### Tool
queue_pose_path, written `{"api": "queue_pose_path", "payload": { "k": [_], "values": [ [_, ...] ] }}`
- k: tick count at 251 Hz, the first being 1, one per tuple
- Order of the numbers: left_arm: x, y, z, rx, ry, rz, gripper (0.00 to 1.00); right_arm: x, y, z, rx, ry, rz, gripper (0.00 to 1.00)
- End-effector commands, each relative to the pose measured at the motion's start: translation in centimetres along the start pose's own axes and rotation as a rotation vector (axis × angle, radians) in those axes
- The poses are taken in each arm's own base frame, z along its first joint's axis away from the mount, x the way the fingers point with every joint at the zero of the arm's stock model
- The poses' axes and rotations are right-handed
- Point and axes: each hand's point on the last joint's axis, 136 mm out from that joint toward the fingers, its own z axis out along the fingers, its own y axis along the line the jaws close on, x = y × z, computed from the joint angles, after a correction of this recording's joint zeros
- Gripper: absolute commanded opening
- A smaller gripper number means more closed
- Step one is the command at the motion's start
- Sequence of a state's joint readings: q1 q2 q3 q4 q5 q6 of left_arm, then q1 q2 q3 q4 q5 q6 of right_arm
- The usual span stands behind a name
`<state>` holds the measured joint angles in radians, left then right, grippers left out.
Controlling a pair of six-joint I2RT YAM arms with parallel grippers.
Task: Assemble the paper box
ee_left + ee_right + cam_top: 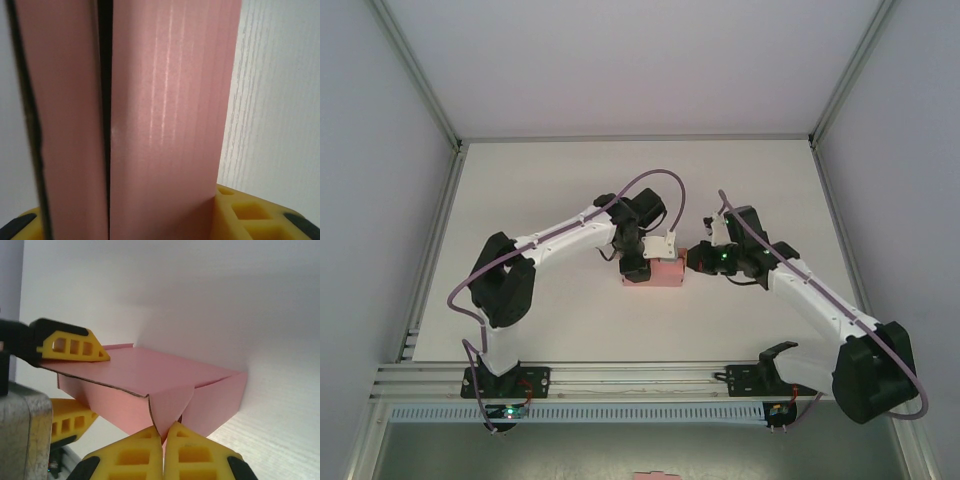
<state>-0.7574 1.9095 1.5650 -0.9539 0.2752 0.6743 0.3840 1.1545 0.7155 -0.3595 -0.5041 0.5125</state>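
Pink paper box (663, 272), shallow rect., lid down, corner flap ajar, at ctr of table (570, 330)

Tally, top view: 1 paper box (665, 272), pink, at table ctr. 1 table (570, 180). 2 arms: left arm (560, 235) at box's 9 o'clock, right arm (820, 300) at 3 o'clock. 2 grippers: left gripper (645, 266), right gripper (692, 260). 2 purple cables (660, 173), 1 per arm. 1 pink scrap (655, 476) at 6 o'clock edge. Right wrist view: 4 yellow fingers (135, 457), 2 at 6 o'clock, 2 at 9 o'clock.
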Motion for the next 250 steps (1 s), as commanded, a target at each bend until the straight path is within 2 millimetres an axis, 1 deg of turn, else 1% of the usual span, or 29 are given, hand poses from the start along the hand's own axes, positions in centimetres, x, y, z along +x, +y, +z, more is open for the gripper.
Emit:
{"api": "queue_pose_path", "payload": {
  "k": [1,8,38,61,69,90,113,136,166,182,190,213,232,245,250],
  "values": [
    [0.5,-2.0,2.7,0.117,0.046,0.01,0.46,1.6,0.7,1.7,-0.043,0.007,-0.185,0.0],
    [0.4,-1.9,2.7,0.115,0.045,0.008,0.46,1.7,0.7,1.7,-0.029,0.001,-0.21,0.0],
    [0.4,-1.7,2.8,0.115,0.043,0.0,0.46,3.1,-0.5,2.3,0.085,0.013,-0.335,0.0],
    [0.2,-1.7,2.6,0.111,0.036,-0.003,0.46,4.3,-0.7,2.5,0.117,0.041,-0.414,0.0],
    [0.2,-1.6,2.7,0.112,0.035,-0.007,0.45,4.7,-0.5,2.6,0.113,0.051,-0.461,0.0],
    [0.3,-1.5,2.6,0.113,0.031,-0.011,0.45,4.9,-0.7,2.3,0.151,0.045,-0.48,0.0],
    [0.6,-1.2,2.6,0.115,0.032,-0.026,0.45,4.9,-1.3,1.5,0.202,0.031,-0.478,0.0],
    [0.6,-0.8,2.2,0.119,0.009,-0.053,0.45,5.4,-1.4,1.4,0.18,0.01,-0.446,0.0],
    [0.0,-0.7,1.8,0.121,-0.024,-0.055,0.45,5.6,-0.3,2.0,0.109,-0.016,-0.457,0.0],
    [-0.2,-0.9,1.8,0.129,-0.036,-0.056,0.45,5.5,-0.6,2.5,0.127,-0.037,-0.478,0.0],
    [-0.2,-0.9,1.8,0.127,-0.039,-0.058,0.45,5.7,-0.6,2.8,0.13,-0.035,-0.498,0.0],
    [-0.3,-0.8,1.6,0.116,-0.046,-0.077,0.45,6.1,-1.6,3.6,0.186,-0.038,-0.518,0.0],
    [-0.6,-0.8,1.2,0.111,-0.064,-0.089,0.49,6.1,-2.1,3.7,0.225,-0.056,-0.523,0.0],
    [-1.1,-0.8,0.6,0.101,-0.085,-0.091,0.5,5.8,-2.3,3.5,0.249,-0.073,-0.52,0.0],
    [-1.3,-0.8,0.4,0.098,-0.095,-0.093,0.52,5.5,-2.2,3.4,0.255,-0.088,-0.515,0.0]
  ]
}}
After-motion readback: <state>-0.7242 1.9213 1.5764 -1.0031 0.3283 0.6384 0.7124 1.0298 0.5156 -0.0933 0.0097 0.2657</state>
